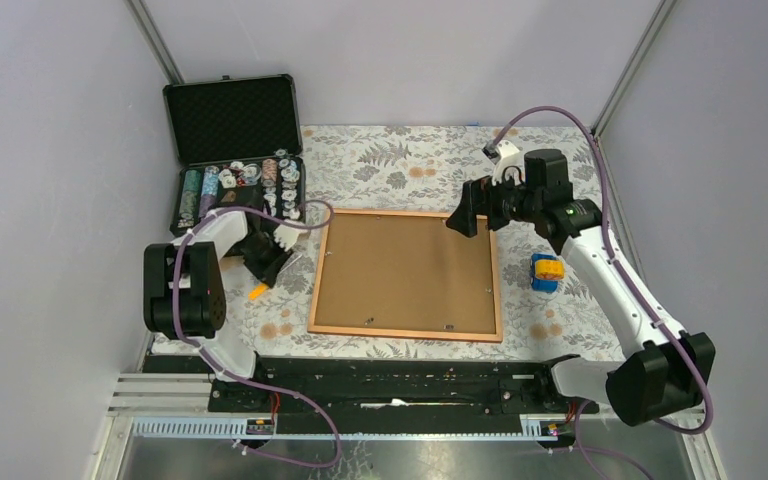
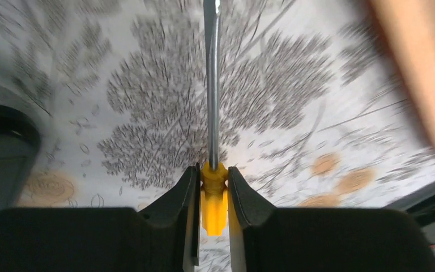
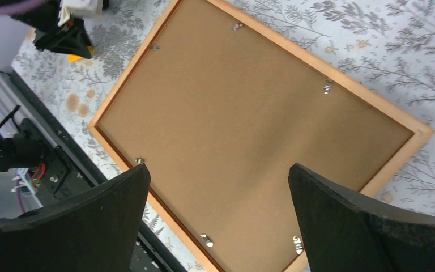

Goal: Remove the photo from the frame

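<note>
From where I'm standing, this job has barely started. The frame lies face down in the middle of the tabletop, its brown backing board facing up and seated inside the orange-red border. Small metal clips are spaced around the edge, and they are turned inward over the board. The photo itself can't be seen, and I'd judge it is under that board, inside the frame.

The left end effector has its fingers pinched tight on the yellow handle of a screwdriver. The steel shaft points out over the leaf-patterned cloth, just beside the frame's left edge but not touching it. The right end effector hangs above the frame's far right corner with its fingers spread wide, gripping nothing.

So the tool is in hand, and that's about all that's done. By my reckoning, the clips have yet to be worked loose, the board has to be lifted out, and only then can the photo come free.

An open black case full of poker chips sits at the far left. A small blue-and-yellow object rests to the right of the frame.
</note>
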Controlling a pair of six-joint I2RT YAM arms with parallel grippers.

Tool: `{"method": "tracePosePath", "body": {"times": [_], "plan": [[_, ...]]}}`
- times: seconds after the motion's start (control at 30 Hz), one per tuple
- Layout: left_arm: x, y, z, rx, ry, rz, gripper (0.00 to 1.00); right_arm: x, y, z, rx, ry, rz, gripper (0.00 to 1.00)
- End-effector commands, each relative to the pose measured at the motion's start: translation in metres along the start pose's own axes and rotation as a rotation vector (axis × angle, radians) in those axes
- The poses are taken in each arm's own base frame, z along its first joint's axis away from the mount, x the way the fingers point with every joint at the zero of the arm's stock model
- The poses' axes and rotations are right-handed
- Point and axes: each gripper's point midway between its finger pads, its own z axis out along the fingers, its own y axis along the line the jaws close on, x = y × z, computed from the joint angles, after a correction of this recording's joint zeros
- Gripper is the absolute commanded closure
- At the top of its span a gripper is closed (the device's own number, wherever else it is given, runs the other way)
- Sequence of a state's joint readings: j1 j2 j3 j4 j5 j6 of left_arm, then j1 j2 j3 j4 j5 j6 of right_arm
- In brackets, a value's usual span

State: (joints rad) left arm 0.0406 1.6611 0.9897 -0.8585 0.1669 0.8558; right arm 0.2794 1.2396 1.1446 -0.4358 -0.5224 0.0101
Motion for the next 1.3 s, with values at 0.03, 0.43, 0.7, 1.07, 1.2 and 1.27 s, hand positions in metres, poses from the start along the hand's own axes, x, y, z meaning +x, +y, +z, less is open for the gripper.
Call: {"method": "tracePosePath", "body": {"times": [0.03,0.43,0.7,1.07,1.2,1.27], "plan": [[-0.115,-0.015,-0.093,0.109,-0.496,-0.157,1.00,-0.039,0.023,-0.003,-0.101,-0.081,0.023,0.00],[-0.217,-0.083,-0.337,0.482,-1.442,-0.422,1.00,-0.097,0.121,0.015,-0.448,-0.161,-0.024,0.00],[-0.214,-0.093,-0.377,0.689,-1.582,-0.592,1.00,-0.126,0.191,0.033,-0.733,-0.195,-0.014,0.00],[-0.208,-0.105,-0.357,0.901,-1.558,-0.737,1.00,-0.135,0.263,0.071,-0.875,-0.154,-0.043,0.16],[-0.214,-0.118,-0.345,0.920,-1.530,-0.740,1.00,-0.131,0.275,0.078,-0.894,-0.141,-0.049,0.32],[-0.215,-0.118,-0.345,0.922,-1.534,-0.737,1.00,-0.127,0.277,0.082,-0.894,-0.130,-0.044,0.44]]}}
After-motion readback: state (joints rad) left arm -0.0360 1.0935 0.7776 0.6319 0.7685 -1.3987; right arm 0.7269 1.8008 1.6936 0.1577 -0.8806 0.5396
